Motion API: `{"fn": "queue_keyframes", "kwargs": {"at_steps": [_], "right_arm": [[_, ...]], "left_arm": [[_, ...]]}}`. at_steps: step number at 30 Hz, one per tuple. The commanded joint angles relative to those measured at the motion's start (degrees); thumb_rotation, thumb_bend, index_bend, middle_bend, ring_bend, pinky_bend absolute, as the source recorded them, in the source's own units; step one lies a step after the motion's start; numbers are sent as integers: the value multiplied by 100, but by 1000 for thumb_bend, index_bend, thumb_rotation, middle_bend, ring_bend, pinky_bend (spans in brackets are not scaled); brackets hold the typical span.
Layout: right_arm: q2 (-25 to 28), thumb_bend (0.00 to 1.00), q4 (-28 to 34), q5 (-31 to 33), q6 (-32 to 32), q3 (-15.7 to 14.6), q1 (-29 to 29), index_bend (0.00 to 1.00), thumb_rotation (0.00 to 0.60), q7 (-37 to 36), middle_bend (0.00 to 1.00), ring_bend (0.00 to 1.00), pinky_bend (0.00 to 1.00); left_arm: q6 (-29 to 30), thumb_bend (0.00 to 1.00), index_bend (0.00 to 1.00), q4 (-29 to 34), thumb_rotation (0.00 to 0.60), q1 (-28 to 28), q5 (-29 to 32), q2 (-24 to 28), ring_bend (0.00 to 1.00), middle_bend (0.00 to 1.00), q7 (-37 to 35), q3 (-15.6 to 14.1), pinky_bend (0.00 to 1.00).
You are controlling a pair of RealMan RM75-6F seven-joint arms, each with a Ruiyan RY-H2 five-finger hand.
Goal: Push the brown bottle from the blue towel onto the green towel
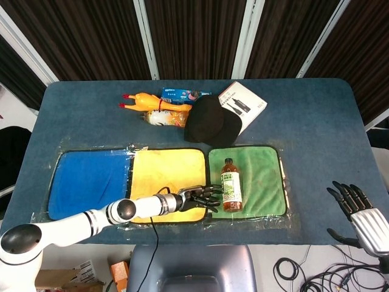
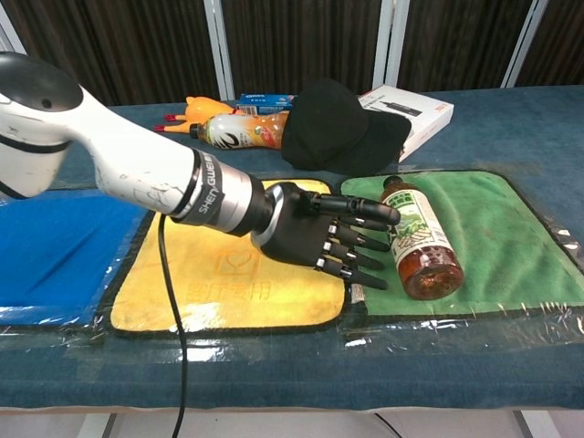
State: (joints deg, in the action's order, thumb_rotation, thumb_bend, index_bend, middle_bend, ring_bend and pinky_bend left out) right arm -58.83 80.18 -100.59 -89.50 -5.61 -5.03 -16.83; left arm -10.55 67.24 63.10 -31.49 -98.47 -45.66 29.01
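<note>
The brown bottle (image 1: 230, 191) (image 2: 419, 249) lies on its side on the green towel (image 1: 261, 182) (image 2: 511, 242), near that towel's left edge, cap pointing to the far side. My left hand (image 1: 197, 198) (image 2: 315, 235) reaches across the yellow towel (image 1: 164, 173) (image 2: 219, 283) with its fingers stretched out and spread; the fingertips (image 2: 388, 217) touch the bottle's left side. It holds nothing. The blue towel (image 1: 88, 182) (image 2: 50, 251) lies bare at the left. My right hand (image 1: 358, 210) hovers off the table's right front corner, fingers apart and empty.
At the back of the table lie a black cap (image 1: 209, 120) (image 2: 338, 128), a white box (image 1: 243, 104) (image 2: 411, 108), an orange drink bottle (image 1: 163, 117), a rubber chicken (image 1: 143, 101) and a blue packet (image 1: 181, 93). A black cable (image 2: 173, 310) hangs from my left forearm.
</note>
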Motion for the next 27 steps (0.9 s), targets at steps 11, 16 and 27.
{"fn": "queue_keyframes", "kwargs": {"at_steps": [11, 16, 27], "right_arm": [[26, 140, -53, -15, -32, -2, 20, 0, 600, -106, 0, 0, 0], [24, 140, -55, -58, -80, -16, 42, 0, 600, -109, 0, 0, 0], [-22, 140, -62, -157, -190, -59, 115, 0, 600, -3, 0, 0, 0]], "left_arm": [[29, 299, 0, 263, 600, -114, -80, -100, 50, 29, 181, 313, 290], [591, 296, 0, 660, 600, -231, -459, 155, 49, 28, 546, 183, 275], [3601, 321, 0, 2489, 600, -578, -1369, 1419, 29, 12, 2057, -870, 195]]}}
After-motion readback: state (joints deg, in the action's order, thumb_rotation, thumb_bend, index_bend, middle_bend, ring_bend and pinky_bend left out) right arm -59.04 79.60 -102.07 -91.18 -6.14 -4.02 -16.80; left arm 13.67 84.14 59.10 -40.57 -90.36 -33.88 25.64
